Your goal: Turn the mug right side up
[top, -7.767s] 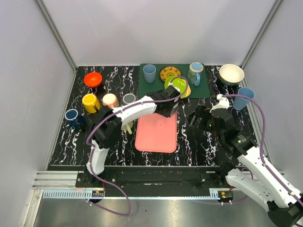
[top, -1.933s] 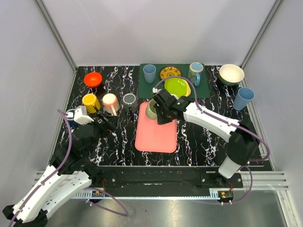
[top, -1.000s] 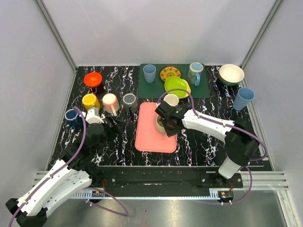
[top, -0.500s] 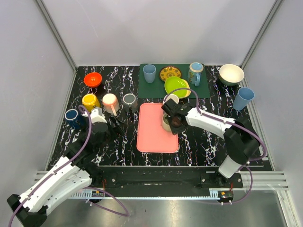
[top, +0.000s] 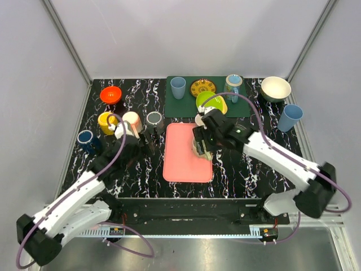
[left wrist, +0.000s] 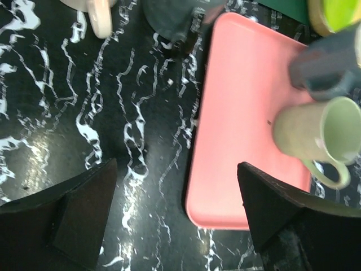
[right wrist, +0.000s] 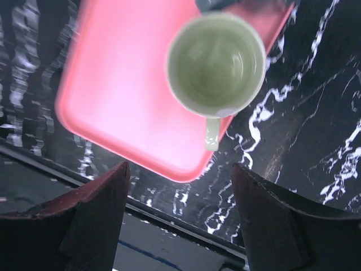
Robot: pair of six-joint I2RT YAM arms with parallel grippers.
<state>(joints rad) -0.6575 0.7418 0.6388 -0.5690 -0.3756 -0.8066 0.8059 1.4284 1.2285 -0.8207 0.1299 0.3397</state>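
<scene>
The pale green mug (right wrist: 216, 70) stands right side up near the right edge of the pink tray (right wrist: 118, 84), its mouth facing up and its handle pointing toward the tray's near corner. My right gripper (right wrist: 179, 169) hangs open above it, nothing between its fingers. From the top view the right gripper (top: 204, 141) covers most of the mug (top: 197, 149). My left gripper (top: 141, 141) is open over the dark table left of the tray (top: 183, 161). In the left wrist view the mug (left wrist: 316, 138) shows at the right, beyond the open left gripper (left wrist: 176, 166).
A green mat (top: 242, 107) at the back holds a blue cup (top: 178, 87), a patterned plate (top: 202, 87), a green plate (top: 211, 101) and a mug (top: 232, 86). A cream bowl (top: 275, 88) and blue cup (top: 291, 117) sit right. Orange bowl (top: 111, 94), yellow mug (top: 106, 120), pink mug (top: 132, 119), grey cup (top: 154, 119) stand left.
My right gripper has opened and let go of the mug, which now stands upright on the tray. The left arm has reached further forward toward the tray.
</scene>
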